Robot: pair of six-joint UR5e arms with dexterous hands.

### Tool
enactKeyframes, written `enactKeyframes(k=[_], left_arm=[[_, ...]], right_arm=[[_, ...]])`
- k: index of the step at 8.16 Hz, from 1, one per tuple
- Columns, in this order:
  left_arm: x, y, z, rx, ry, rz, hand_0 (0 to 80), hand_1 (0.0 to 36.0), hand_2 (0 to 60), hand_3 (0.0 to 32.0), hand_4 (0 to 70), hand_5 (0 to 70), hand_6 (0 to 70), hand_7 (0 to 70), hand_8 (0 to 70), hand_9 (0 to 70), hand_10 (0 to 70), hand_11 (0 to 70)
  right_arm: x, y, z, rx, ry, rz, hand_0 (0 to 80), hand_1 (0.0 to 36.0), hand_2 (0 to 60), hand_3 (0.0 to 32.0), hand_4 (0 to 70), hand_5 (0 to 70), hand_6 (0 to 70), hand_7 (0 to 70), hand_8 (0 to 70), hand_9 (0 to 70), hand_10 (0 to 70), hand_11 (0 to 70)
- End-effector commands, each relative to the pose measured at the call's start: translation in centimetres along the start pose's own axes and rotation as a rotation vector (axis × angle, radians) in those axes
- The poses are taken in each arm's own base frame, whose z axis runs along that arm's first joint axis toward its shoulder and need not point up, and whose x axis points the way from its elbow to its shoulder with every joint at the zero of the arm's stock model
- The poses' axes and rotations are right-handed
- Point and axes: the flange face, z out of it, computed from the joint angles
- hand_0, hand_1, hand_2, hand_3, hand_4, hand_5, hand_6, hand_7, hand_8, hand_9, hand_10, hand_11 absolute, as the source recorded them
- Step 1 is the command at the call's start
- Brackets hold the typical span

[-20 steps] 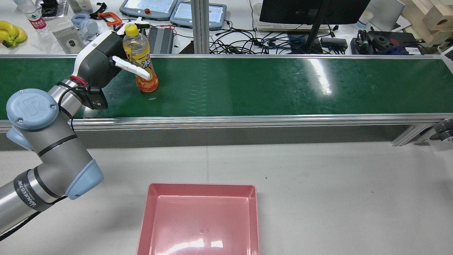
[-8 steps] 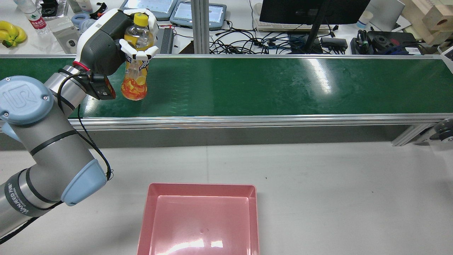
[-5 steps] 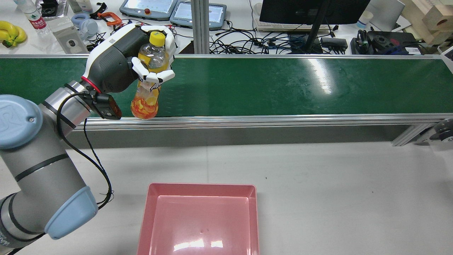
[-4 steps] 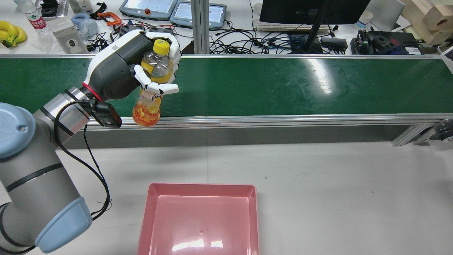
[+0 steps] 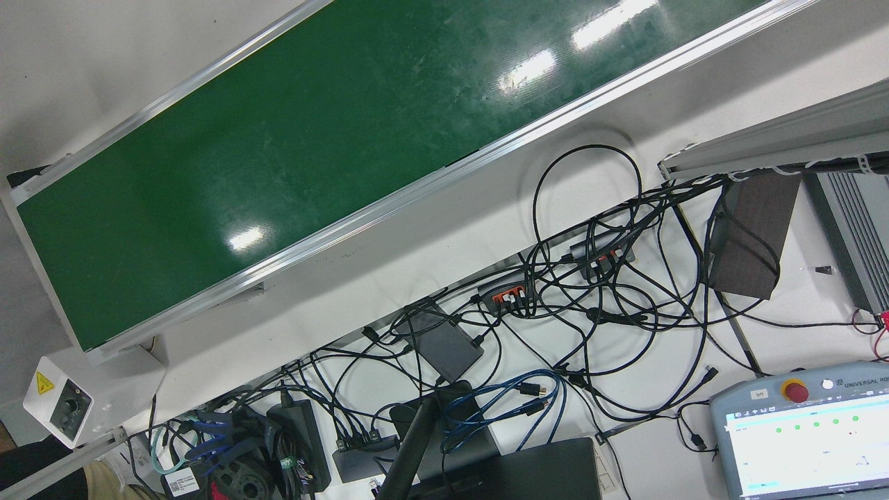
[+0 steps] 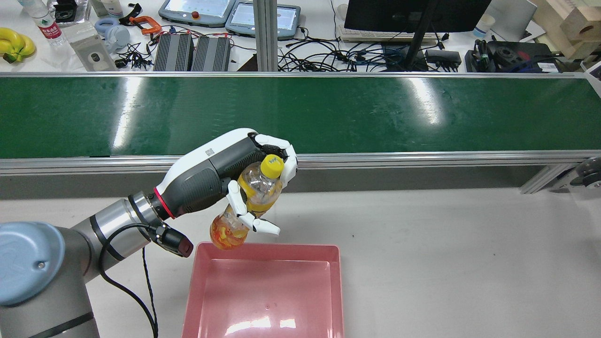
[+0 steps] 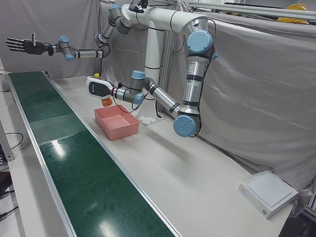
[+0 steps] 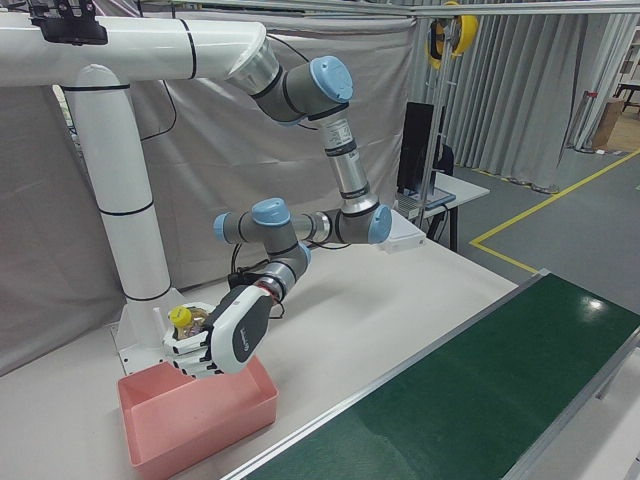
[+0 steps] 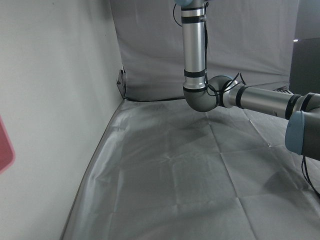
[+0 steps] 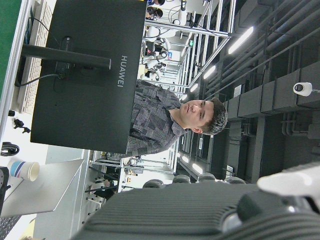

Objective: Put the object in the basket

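The left hand holds the bottle tilted, its base just over the pink basket's far-left rim. The right hand has its fingers spread, holding nothing, high above the conveyor belt.

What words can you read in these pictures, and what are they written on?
"HUAWEI": back of the monitor, right hand view.
"UNIVERSAL RO", cut off at the edge: teach pendant, front view.
Yellow warning triangle sign: conveyor control box, front view.
Drink bottle label, held in the left hand: too blurred to read.
Water bottle label: too small to read.
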Motion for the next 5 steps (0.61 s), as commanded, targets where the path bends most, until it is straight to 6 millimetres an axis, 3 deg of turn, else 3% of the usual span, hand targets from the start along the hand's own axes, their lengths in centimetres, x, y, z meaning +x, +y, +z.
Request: enactKeyframes(k=[1, 3, 4, 5], left_arm=[[-4.4, 2.5, -0.2, -0.035, -0.059, -0.003, 80.0, 6.4, 0.0, 0.0, 70.0, 70.0, 70.0, 70.0, 70.0, 70.0, 70.0, 70.0], [-4.4, 2.6, -0.4, -0.045, -0.065, -0.009, 80.0, 5.2, 0.0, 0.0, 70.0, 70.0, 70.0, 70.0, 70.0, 70.0, 70.0, 70.0], [-4.0, 2.8, -1.6, -0.057, -0.074, -0.009, 80.0, 2.4, 0.0, 0.0, 70.0, 70.0, 70.0, 70.0, 70.0, 70.0, 70.0, 70.0], [-3.7, 1.8, -4.6, -0.05, -0.08, -0.007, 79.1, 1.9, 0.0, 0.0, 70.0, 66.3, 63.4, 70.0, 61.4, 70.0, 63.2, 70.0]], right_arm=[[0.0, 0.0, 0.0, 0.0, 0.0, 0.0, 0.0, 0.0, 0.0, 0.0, 0.0, 0.0, 0.0, 0.0, 0.0, 0.0, 0.0, 0.0], [0.0, -0.1, 0.0, 0.002, 0.0, 0.0, 0.0, 0.0, 0.0, 0.0, 0.0, 0.0, 0.0, 0.0, 0.0, 0.0, 0.0, 0.0], [0.0, -0.1, 0.0, 0.002, 0.0, 0.0, 0.0, 0.0, 0.0, 0.0, 0.0, 0.0, 0.0, 0.0, 0.0, 0.0, 0.0, 0.0], [0.0, -0.1, 0.0, 0.002, 0.0, 0.0, 0.0, 0.0, 0.0, 0.0, 0.0, 0.0, 0.0, 0.0, 0.0, 0.0, 0.0, 0.0]])
